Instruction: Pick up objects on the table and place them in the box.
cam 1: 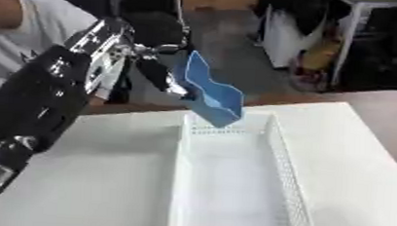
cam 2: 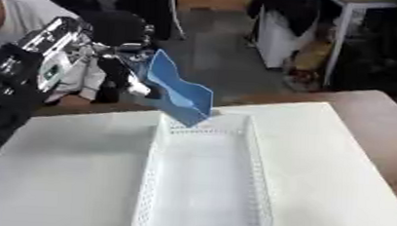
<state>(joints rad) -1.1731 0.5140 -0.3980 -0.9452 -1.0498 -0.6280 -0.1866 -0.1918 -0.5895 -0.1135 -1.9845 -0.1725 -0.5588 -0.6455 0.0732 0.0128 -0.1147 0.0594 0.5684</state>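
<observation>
The left hand (cam 1: pixel 157 64), fingers pinched on a folded blue paper-like piece (cam 1: pixel 209 93) above the far rim of the white perforated plastic box (cam 1: pixel 284 173), could drop it beyond that rim onto the tabletop (cam 1: pixel 105 178).

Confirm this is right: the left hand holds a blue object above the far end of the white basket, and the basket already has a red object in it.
Wrong on the contents. The left hand does hold the blue object above the white basket at its far end, but the left eye view shows no red object inside it.
</observation>
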